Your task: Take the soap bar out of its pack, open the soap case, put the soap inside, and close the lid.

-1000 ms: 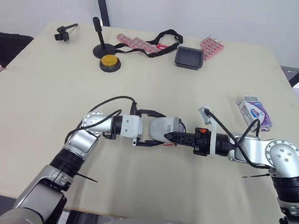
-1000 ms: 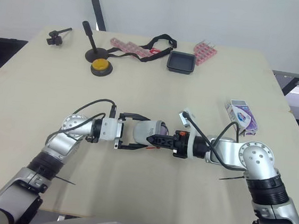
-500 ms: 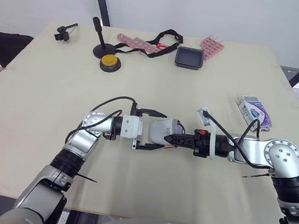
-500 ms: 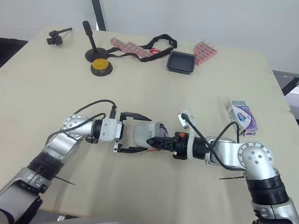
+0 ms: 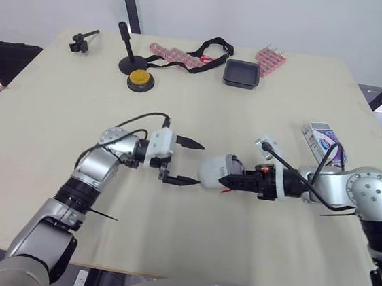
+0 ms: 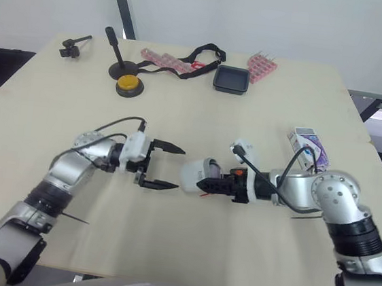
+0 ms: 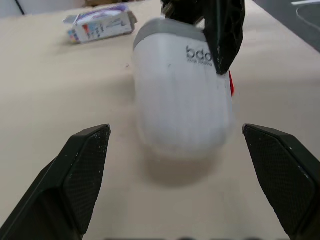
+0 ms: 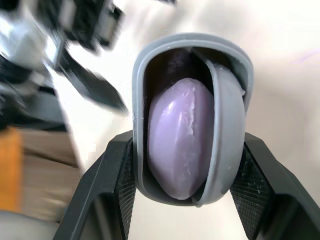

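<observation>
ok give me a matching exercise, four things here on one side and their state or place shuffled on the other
1 left pincer
2 right pincer
3 soap
4 pack

a inside the case
b open, holding nothing
c lying apart, far right
d shut on the case

Pairs: 1-b, 2-d, 3-a, 4-c

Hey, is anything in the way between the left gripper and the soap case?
Nothing visible. Only bare table lies between the open left gripper and the soap case, which the right gripper grips.
</observation>
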Available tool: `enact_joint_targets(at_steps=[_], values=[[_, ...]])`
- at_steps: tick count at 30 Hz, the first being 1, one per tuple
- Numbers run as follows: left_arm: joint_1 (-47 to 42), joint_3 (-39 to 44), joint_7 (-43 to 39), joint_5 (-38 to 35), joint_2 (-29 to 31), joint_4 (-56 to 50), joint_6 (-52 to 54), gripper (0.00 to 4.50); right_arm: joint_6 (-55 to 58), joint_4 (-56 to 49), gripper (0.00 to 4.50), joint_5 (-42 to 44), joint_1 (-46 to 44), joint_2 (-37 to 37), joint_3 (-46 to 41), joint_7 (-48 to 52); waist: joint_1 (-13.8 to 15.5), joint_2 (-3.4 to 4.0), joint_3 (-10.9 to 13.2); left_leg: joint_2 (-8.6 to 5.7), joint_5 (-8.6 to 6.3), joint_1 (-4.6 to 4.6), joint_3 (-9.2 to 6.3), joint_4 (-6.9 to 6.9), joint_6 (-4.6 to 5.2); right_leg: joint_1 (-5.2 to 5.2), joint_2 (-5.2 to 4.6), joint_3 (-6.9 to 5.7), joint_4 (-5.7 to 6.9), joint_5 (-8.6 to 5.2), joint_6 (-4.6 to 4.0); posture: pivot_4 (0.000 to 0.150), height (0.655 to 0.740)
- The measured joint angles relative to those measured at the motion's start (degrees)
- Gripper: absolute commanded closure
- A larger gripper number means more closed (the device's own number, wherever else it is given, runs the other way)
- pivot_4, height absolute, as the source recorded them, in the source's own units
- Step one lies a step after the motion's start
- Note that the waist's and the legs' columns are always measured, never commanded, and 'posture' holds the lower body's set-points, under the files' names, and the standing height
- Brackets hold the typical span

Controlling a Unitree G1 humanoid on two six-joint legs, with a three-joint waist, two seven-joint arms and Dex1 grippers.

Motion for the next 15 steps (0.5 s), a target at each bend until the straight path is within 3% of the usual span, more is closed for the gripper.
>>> enact_joint_targets(at_steps=[7,15], values=[[-3.66,0.6,1.69,-2.97,-0.97,-1.65,16.91,0.0,-0.14,-7.9,2.39,-18.52,-12.59,-7.45,10.41,15.54,0.06,-0.02,0.03,0.0,0.01,-0.03,0.01,-0.05,0.01,0.01,0.02,0.01,-0.05,0.0,0.0,0.15,0.7291],[-4.3,-1.34,6.33,-1.59,-3.48,-8.94,23.04,0.0,-2.63,-14.15,2.39,-35.56,-22.9,-11.77,24.4,28.78,0.17,-0.07,0.07,0.0,0.01,-0.03,0.0,-0.05,0.01,0.01,0.02,0.02,-0.04,0.0,-0.01,0.15,0.7291]])
